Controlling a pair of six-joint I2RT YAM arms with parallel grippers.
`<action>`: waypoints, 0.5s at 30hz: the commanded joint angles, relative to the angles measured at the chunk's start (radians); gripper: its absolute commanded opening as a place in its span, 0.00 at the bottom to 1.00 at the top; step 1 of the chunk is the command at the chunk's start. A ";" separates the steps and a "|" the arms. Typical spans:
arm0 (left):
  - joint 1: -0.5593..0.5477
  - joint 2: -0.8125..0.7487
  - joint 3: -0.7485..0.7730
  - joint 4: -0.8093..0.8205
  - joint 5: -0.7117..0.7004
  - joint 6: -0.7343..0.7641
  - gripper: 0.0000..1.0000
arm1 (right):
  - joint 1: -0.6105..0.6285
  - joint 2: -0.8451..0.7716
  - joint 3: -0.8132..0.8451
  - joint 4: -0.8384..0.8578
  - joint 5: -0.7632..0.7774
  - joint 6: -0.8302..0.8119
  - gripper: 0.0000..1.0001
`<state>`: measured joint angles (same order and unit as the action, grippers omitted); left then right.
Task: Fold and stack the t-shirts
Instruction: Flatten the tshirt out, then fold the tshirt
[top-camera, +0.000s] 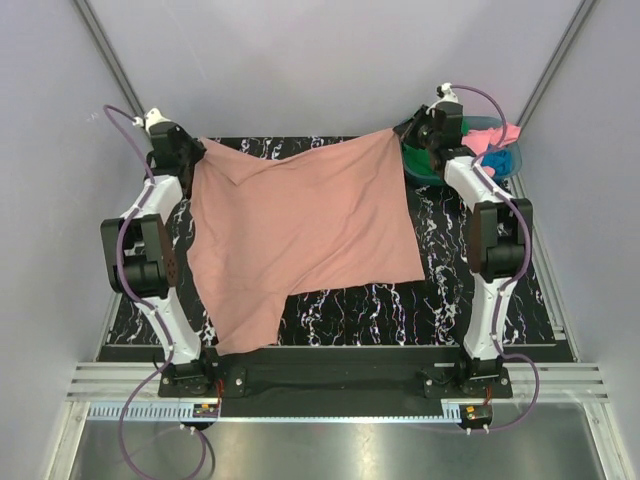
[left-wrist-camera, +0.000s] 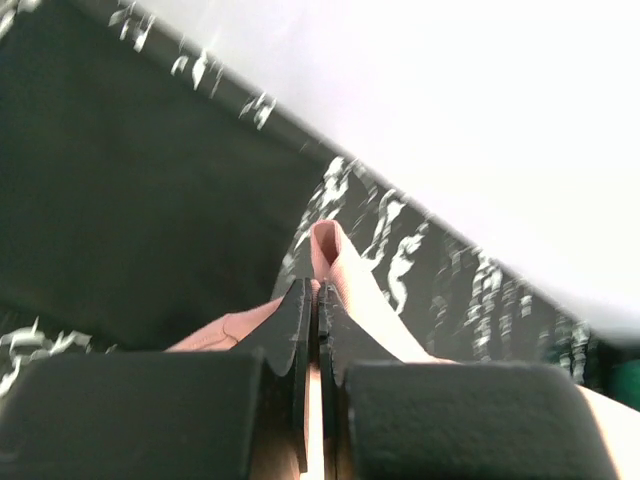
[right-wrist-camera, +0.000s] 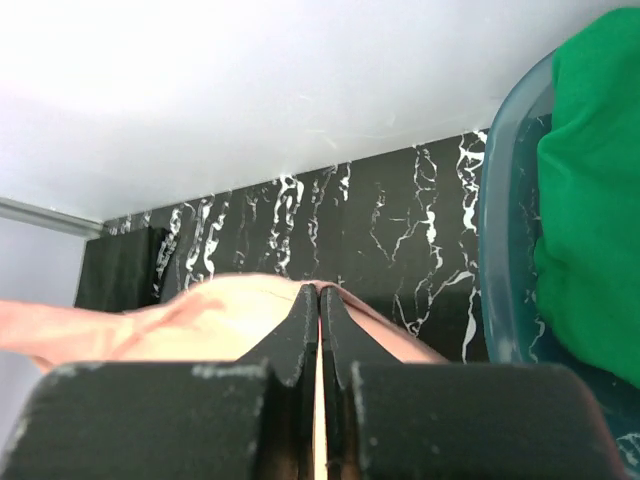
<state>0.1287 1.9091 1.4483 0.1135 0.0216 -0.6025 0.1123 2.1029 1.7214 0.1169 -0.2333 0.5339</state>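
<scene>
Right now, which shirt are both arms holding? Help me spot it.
On the black marbled table, the salmon-pink t-shirt stretches across the middle, pinched at far corners by the left gripper and right gripper. Unlike the green shirt bundled in the teal basket, it is spread wide.

A black mat (top-camera: 350, 310) veined with white covers the table, running to the far wall (top-camera: 330, 60), which is plain grey. A teal basket (top-camera: 516, 160) sits at the mat's far right corner; the right wrist view shows its translucent rim (right-wrist-camera: 495, 250) close up. Silver rails (top-camera: 330, 378) line the near edge, with what looks like a steel sheet (top-camera: 330, 450) beyond them.
</scene>
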 joint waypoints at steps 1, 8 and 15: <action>0.015 0.028 0.086 -0.021 0.073 -0.022 0.00 | 0.004 0.071 0.116 -0.155 -0.032 -0.054 0.00; 0.043 0.039 0.130 -0.102 0.161 -0.051 0.00 | 0.003 0.109 0.202 -0.293 -0.057 -0.064 0.00; 0.083 0.001 0.123 -0.271 0.235 -0.097 0.00 | 0.001 0.091 0.251 -0.471 -0.072 -0.055 0.00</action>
<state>0.1864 1.9533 1.5467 -0.0879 0.1970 -0.6666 0.1123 2.2269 1.9079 -0.2565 -0.2832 0.4931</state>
